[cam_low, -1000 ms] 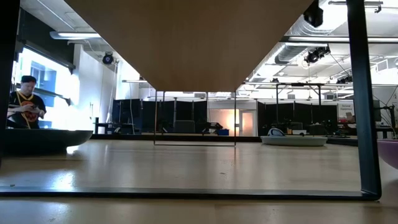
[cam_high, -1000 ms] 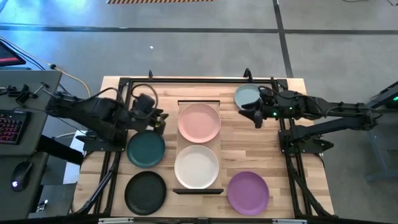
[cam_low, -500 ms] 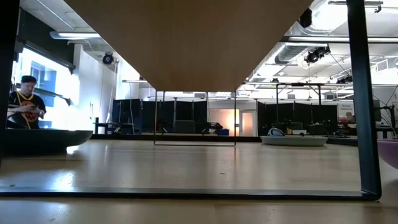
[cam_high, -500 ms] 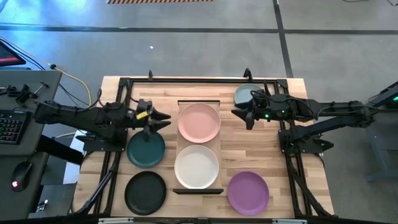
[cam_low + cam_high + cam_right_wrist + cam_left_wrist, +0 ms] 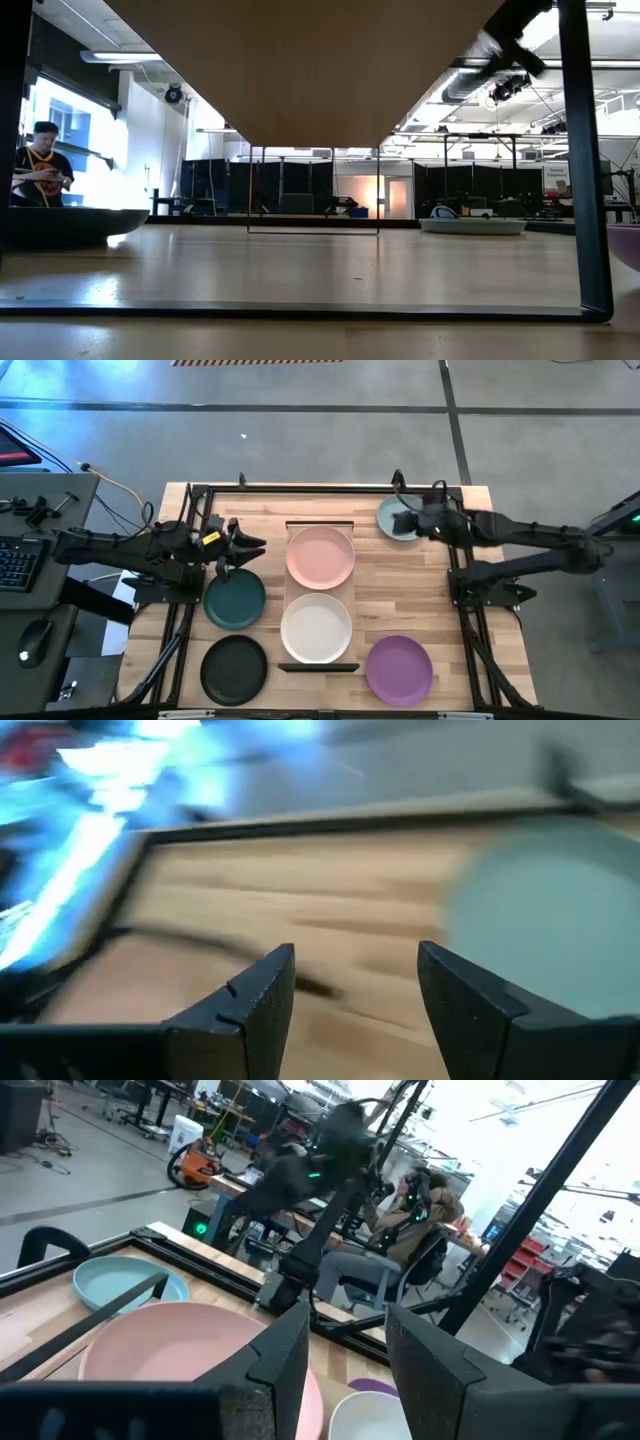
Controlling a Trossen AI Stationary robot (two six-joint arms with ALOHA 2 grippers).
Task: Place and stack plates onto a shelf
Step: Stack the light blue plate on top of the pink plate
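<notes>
On the shelf (image 5: pixel 321 662) lie the pink plate (image 5: pixel 320 556) at its far half and the white plate (image 5: pixel 316 626) at its near half. On the table sit the dark teal plate (image 5: pixel 235 602), black plate (image 5: pixel 233 668), purple plate (image 5: pixel 399 668) and pale blue-green plate (image 5: pixel 388 512). My left gripper (image 5: pixel 245 550) is open, left of the pink plate (image 5: pixel 180 1345) and above the teal plate's far rim. My right gripper (image 5: pixel 402 522) is open over the pale blue-green plate (image 5: pixel 560 920), whose near right part it hides from above.
A dark metal frame (image 5: pixel 320 488) runs around the tabletop, with rails down both sides. The low view shows the shelf's underside (image 5: pixel 300 70) overhead and a person (image 5: pixel 40 165) far off at the left. Bare wood lies between shelf and right rail.
My left gripper stayed near the teal plate's far rim and turned to point its fingers toward the shelf, staying open. My right gripper swung toward the pink plate and then back toward the far right, over the pale blue-green plate. No plate has moved.
</notes>
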